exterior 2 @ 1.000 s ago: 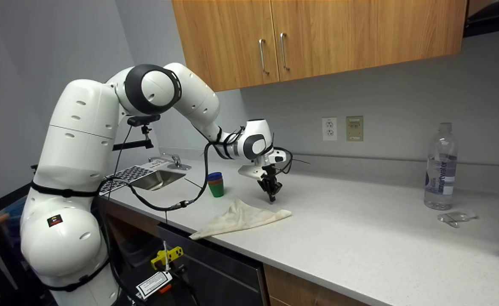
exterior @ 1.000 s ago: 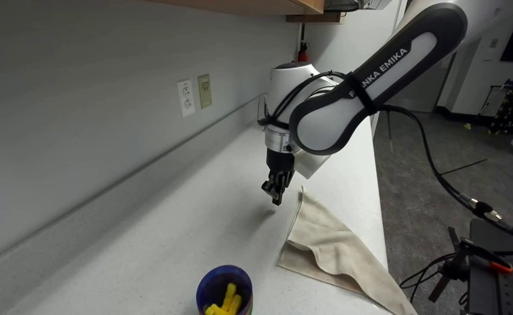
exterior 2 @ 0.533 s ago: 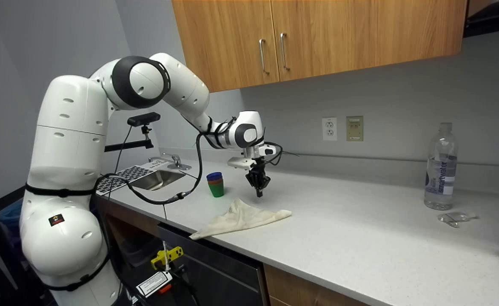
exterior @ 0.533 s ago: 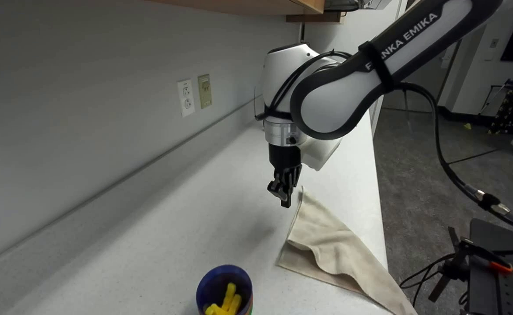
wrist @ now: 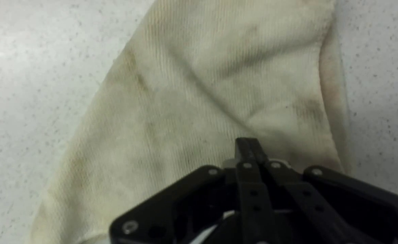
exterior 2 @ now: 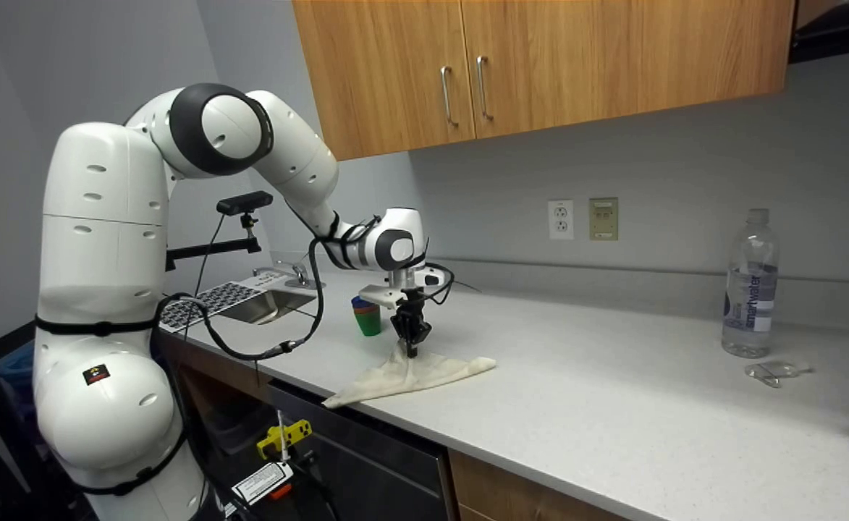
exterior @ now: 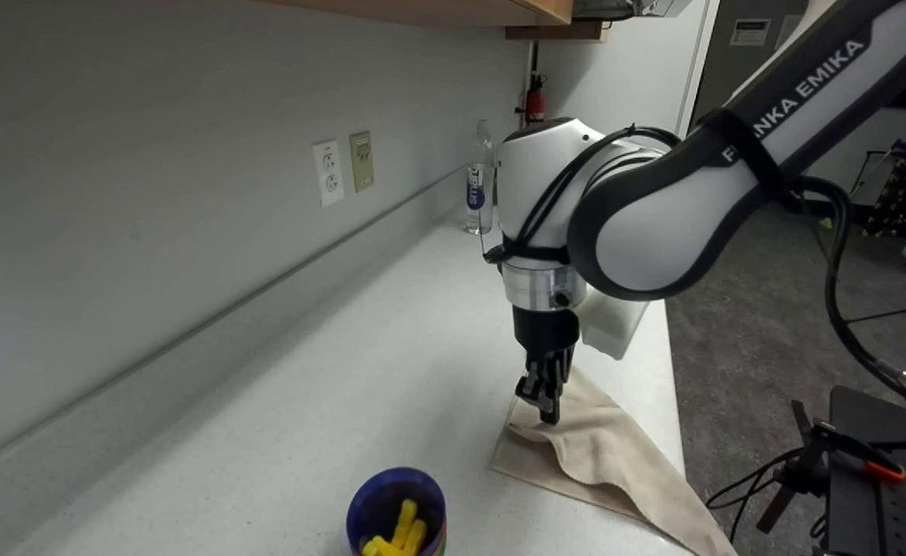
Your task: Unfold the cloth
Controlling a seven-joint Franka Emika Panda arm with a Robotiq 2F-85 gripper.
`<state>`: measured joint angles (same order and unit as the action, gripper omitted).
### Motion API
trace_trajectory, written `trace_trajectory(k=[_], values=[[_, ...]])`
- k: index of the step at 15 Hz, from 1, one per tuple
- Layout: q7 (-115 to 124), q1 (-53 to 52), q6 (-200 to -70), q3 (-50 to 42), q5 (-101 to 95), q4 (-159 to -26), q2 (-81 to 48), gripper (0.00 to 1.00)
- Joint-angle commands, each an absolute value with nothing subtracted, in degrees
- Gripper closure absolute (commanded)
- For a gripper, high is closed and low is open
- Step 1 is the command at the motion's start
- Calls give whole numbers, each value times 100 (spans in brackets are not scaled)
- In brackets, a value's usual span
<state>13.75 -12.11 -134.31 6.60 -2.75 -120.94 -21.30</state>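
In an exterior view, the arm (exterior 2: 106, 246) fills the left side, the cups (exterior 2: 368, 320) stand left of centre, and the cloth (exterior 2: 388, 380) lies folded over on the counter (exterior 2: 612, 405) at lower centre, its left tip reaching the front edge. The gripper (exterior 2: 412, 352) points down at the cloth's upper part; a bottle (exterior 2: 750, 297) stands far right. In the wrist view, the upper layer (wrist: 185, 118) spreads across the middle; the fingers (wrist: 243, 149), lower centre, meet with no fabric seen between them, contact unclear. At right, a strip of lower layer (wrist: 331, 78) shows, so I judge the unfolding unfinished: the top fold remains to be drawn back and laid flat.
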Motion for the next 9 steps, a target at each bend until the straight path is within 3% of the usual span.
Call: trace_trajectory(k=[1,9], values=[[1630,-1261,-13872,692,-99,-12724,-1854,100],[2246,-1405,-14719,447,-409,-12603,-2281,100]])
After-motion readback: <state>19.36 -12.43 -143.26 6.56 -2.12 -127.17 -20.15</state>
